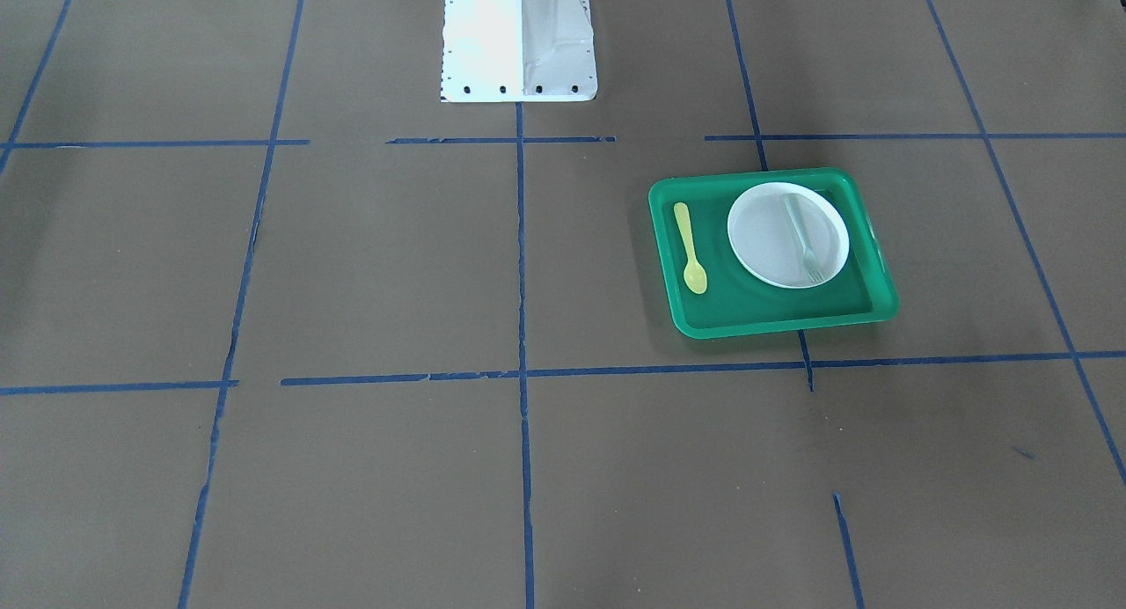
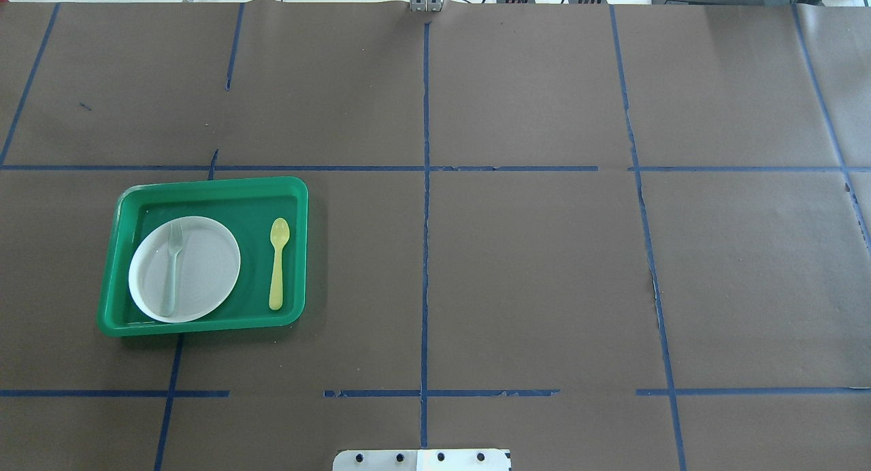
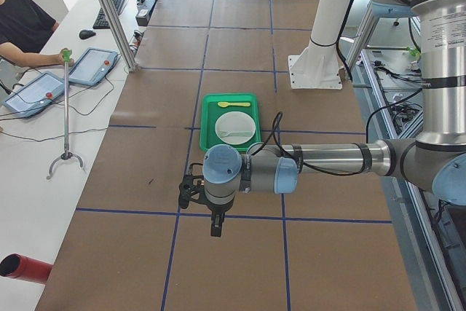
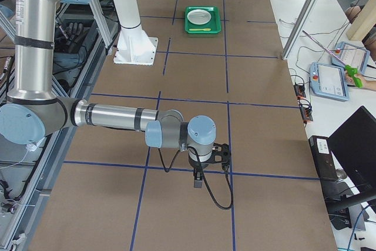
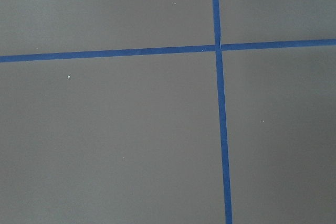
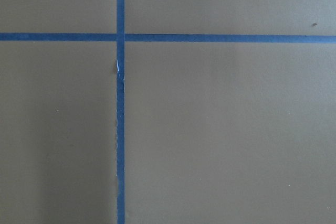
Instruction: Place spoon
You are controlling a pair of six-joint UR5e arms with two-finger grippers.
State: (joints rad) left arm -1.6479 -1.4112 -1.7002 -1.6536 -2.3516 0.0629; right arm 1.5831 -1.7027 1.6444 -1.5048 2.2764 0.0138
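The yellow spoon [image 1: 690, 246] lies flat on the floor of a green tray [image 1: 774, 327], beside a white plate [image 1: 765, 239] and not on it. In the overhead view the spoon [image 2: 278, 263] lies right of the plate [image 2: 204, 273], bowl toward the far side. A pale translucent fork [image 2: 173, 267] lies on the plate. My left gripper [image 3: 187, 194] shows only in the exterior left view, far from the tray toward the table's end; I cannot tell if it is open. My right gripper [image 4: 198, 170] shows only in the exterior right view, far from the tray [image 4: 203, 19]; its state is unclear.
The brown table carries a grid of blue tape lines [image 2: 425, 253]. The robot's white base plate [image 1: 519, 37] stands at the table's near edge. Both wrist views show only bare table and tape. An operator [image 3: 22, 27] sits beyond the table's far side with tablets.
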